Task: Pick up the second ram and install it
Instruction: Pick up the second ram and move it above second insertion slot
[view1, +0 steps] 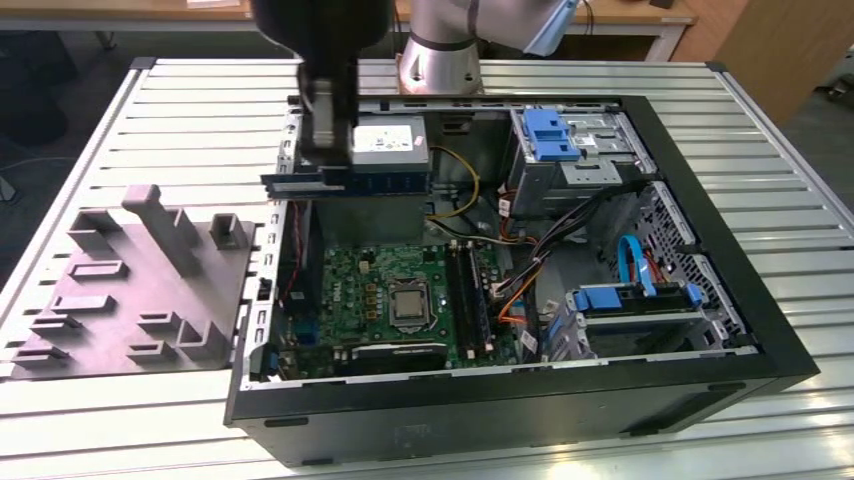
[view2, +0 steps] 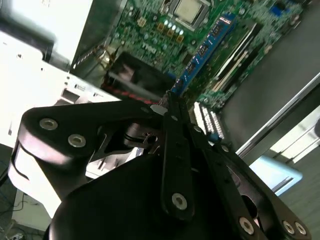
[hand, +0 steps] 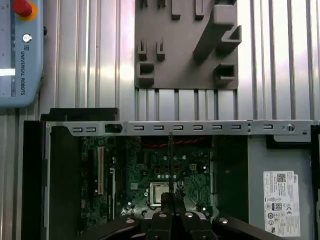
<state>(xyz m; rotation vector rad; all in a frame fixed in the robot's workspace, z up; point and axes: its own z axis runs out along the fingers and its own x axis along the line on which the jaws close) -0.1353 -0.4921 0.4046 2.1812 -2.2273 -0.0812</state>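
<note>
The second ram (view1: 380, 182) is a thin blue-green strip held level above the back of the open computer case (view1: 747, 300). My gripper (view1: 324, 165) is shut near the middle of it. In the second wrist view the ram (view2: 205, 47) sticks out from between the black fingers (view2: 172, 130) toward the green motherboard (view2: 150, 30). In the first wrist view it appears edge-on as a thin dark line (hand: 171, 160) over the board, above the gripper (hand: 172, 202). The long black ram slots (view1: 465, 290) lie beside the processor socket (view1: 404, 305), lower and nearer the case front than the ram.
A grey part fixture (view1: 134, 290) lies on the slatted table at the exterior view's left. Inside the case are the power supply (view1: 390, 140), blue drive brackets (view1: 547, 135), cable bundles (view1: 534, 270) and a blue-railed drive (view1: 638, 298). A teach pendant (hand: 20, 50) rests to the left of the fixture in the first wrist view.
</note>
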